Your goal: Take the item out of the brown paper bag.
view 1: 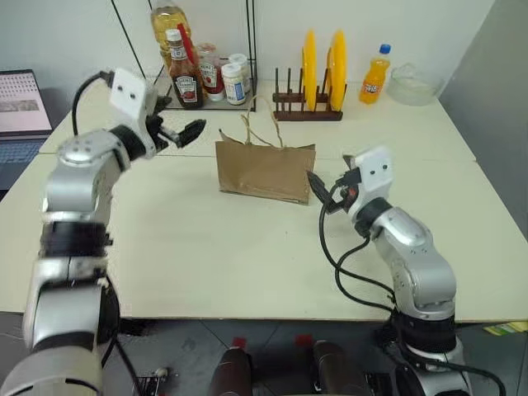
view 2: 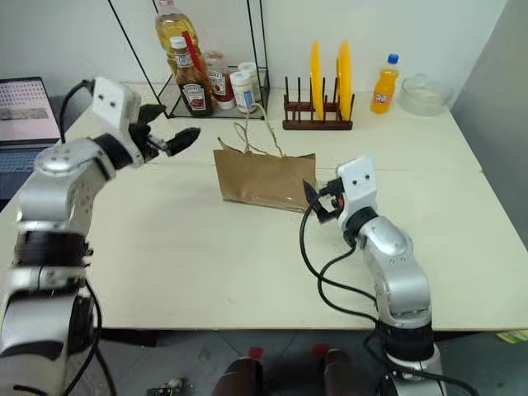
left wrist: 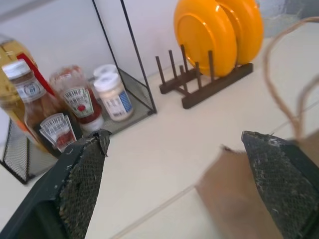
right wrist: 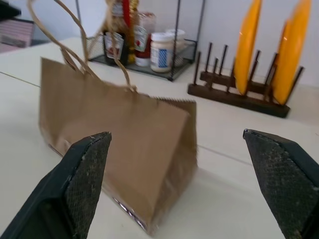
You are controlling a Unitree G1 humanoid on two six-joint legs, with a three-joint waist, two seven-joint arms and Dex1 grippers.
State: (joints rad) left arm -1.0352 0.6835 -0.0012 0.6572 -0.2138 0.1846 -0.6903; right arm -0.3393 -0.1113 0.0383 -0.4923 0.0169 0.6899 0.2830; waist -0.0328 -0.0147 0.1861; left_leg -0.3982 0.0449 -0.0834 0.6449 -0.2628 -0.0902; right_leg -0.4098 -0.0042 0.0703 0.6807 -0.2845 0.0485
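Brown creased paper bag (view 1: 264, 172), just one, down on the pale table (view 1: 206, 247), near the middle. Has two thin tan loop handles (view 1: 252, 124), both sticking up at the far edge. Cannot see inside, so cannot tell what is in it.

Two black two-finger grippers. Left gripper (view 1: 188, 132) up in the air, just beside the bag's left top corner, not touching it; fingers spread wide apart, nothing between them. Right gripper (view 1: 323, 194) up in the air, close to the bag's right end, pointing at it; also spread wide and gripping nothing. Cannot tell if a fingertip touches the paper there.

Behind the bag, one dark wooden plate rack (view 1: 305, 107) with two round yellow plates (view 1: 307, 62) standing on edge side by side. To the right of that, one orange soda bottle with a blue cap (view 1: 375, 76), then one clear glass bowl (view 1: 412, 85).

At the back left, one black wire shelf (left wrist: 129, 99). Holds one tall bottle of yellow oil (view 1: 167, 21), two red-labelled sauce bottles (view 1: 185, 78) and two small white-lidded jars (view 1: 234, 82).

At the far left edge, one open laptop (view 1: 21, 107).
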